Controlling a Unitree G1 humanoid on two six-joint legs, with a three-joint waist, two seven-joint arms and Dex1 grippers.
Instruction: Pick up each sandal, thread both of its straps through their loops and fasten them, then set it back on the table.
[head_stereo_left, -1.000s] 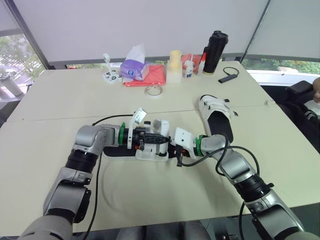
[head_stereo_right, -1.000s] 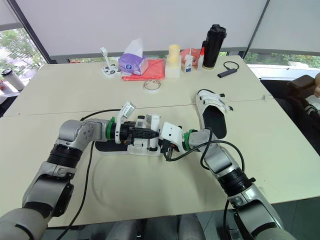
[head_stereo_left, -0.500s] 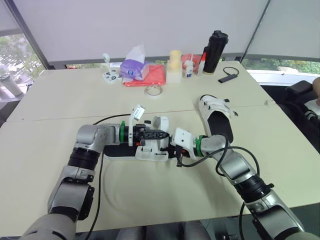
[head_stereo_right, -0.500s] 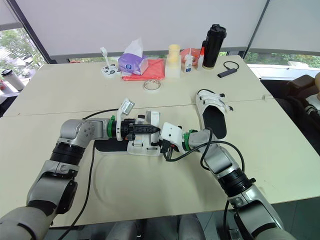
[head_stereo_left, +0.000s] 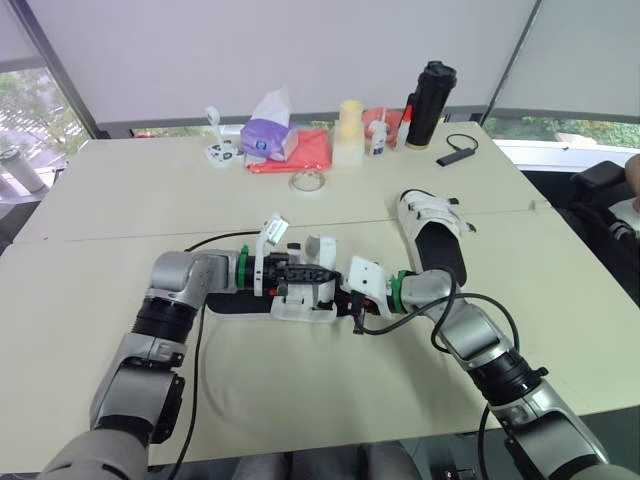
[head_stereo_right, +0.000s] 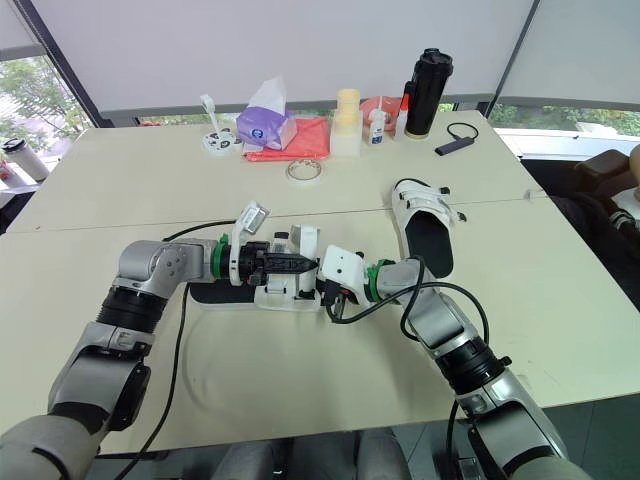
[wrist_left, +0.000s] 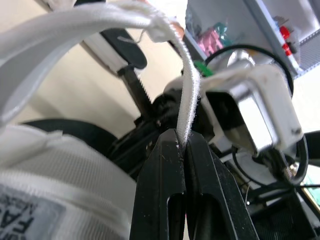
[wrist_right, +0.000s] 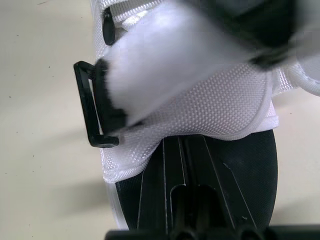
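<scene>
The strap (wrist_left: 190, 85) of the near sandal (head_stereo_left: 300, 306) is pinched in the fully closed left pincer (wrist_left: 181, 137), and its threading seems unfinished. The right pincer's (head_stereo_left: 345, 298) grip cannot be told. The far sandal (head_stereo_left: 432, 230), right on the counter (head_stereo_left: 150, 200), seems fastened.

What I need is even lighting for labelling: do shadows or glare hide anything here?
Left eye view: daylight falls evenly on the table, shadows soft, no glare. Left wrist view: the left jaws, shut on the white strap, show dark. Right wrist view: faint shadow beside the sandal; its black loop reads clearly.
</scene>
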